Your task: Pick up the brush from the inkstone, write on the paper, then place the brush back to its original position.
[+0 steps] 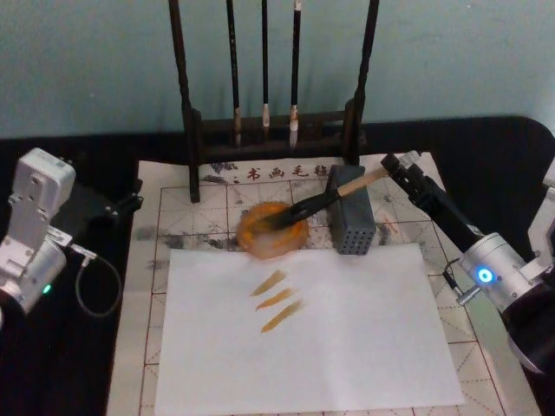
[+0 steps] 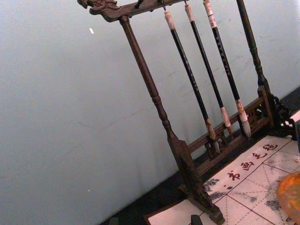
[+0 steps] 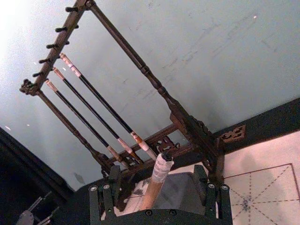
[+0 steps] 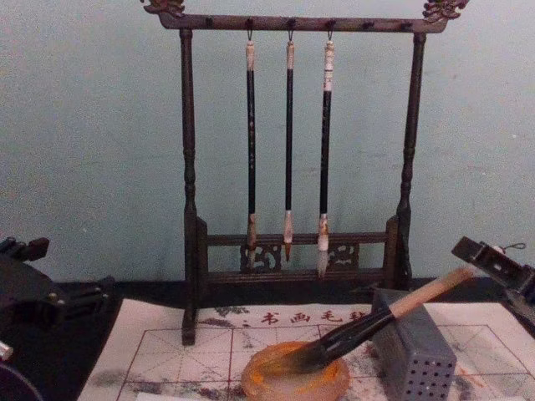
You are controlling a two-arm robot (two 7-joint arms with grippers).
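The brush (image 1: 312, 206) lies slanted, its dark bristles in the amber inkstone (image 1: 260, 244) and its tan handle propped on a grey block (image 1: 351, 225). My right gripper (image 1: 392, 166) is open at the handle's whitish end. In the right wrist view the handle (image 3: 157, 183) runs between the spread fingers (image 3: 105, 194) without touching them. From the chest, the brush (image 4: 368, 326) rises from the inkstone (image 4: 292, 380) toward that gripper (image 4: 489, 257). The paper (image 1: 173, 208) with red grid lines lies under it all. My left gripper (image 1: 130, 198) is parked open at the table's left.
A plain white sheet (image 1: 347, 347) with three orange strokes covers the near part of the gridded paper. A dark wooden rack (image 1: 192, 139) with three slim hanging brushes stands behind the inkstone. A cable loops (image 1: 95, 286) beside the left arm.
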